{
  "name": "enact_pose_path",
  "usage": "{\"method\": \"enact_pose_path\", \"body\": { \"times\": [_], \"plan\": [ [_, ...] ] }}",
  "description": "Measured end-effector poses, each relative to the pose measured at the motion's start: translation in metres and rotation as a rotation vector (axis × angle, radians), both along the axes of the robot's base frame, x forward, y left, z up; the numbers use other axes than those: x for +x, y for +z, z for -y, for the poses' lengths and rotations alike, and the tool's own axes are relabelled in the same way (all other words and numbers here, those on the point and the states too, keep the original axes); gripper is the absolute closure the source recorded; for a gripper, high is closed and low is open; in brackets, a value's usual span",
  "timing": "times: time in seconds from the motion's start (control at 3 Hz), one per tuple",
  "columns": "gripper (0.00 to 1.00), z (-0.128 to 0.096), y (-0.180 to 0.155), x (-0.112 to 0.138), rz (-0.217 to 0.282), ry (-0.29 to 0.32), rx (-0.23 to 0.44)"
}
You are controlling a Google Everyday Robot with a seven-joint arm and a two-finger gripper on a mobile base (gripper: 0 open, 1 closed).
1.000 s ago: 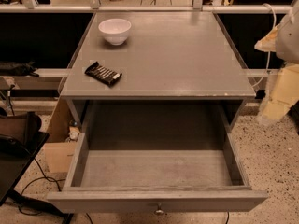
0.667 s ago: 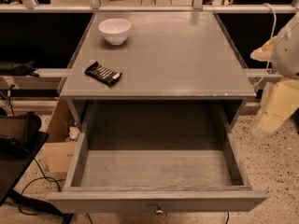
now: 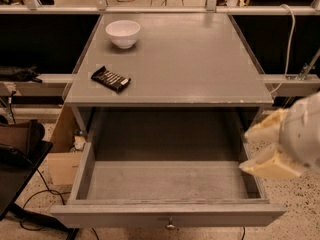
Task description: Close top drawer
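Note:
The top drawer (image 3: 165, 184) is a wide grey wooden box pulled far out of the grey table (image 3: 175, 59). Its inside is empty. Its flat front panel (image 3: 125, 217) runs along the bottom of the view, with a small round metal knob (image 3: 170, 225) at its centre. My gripper (image 3: 246, 150) is at the right, over the drawer's right side wall. Its two cream fingers (image 3: 265, 126) point left and stand apart with nothing between them.
A white bowl (image 3: 123, 33) and a dark snack bar (image 3: 110, 79) lie on the table top. A cardboard box (image 3: 64, 156) and a black chair (image 3: 20, 159) with cables stand at the left. A rail (image 3: 160, 9) runs behind the table.
My gripper has moved down and left, from beside the table's right edge to over the drawer's right side wall. The drawer has not moved.

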State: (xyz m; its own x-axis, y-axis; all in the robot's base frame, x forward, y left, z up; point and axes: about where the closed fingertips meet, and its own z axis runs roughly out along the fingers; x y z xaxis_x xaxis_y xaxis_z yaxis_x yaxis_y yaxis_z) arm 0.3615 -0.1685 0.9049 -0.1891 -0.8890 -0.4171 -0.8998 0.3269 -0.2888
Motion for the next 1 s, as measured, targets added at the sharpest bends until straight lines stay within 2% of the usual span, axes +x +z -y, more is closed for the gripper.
{"method": "enact_pose_path", "body": {
  "times": [0.33, 0.67, 1.0],
  "plan": [
    [0.72, -0.032, -0.048, -0.020, 0.039, 0.024, 0.062],
    [0.95, -0.054, -0.124, -0.035, 0.027, 0.048, 0.120],
    [1.00, -0.058, -0.227, -0.061, -0.068, 0.032, 0.141]
  ]
}}
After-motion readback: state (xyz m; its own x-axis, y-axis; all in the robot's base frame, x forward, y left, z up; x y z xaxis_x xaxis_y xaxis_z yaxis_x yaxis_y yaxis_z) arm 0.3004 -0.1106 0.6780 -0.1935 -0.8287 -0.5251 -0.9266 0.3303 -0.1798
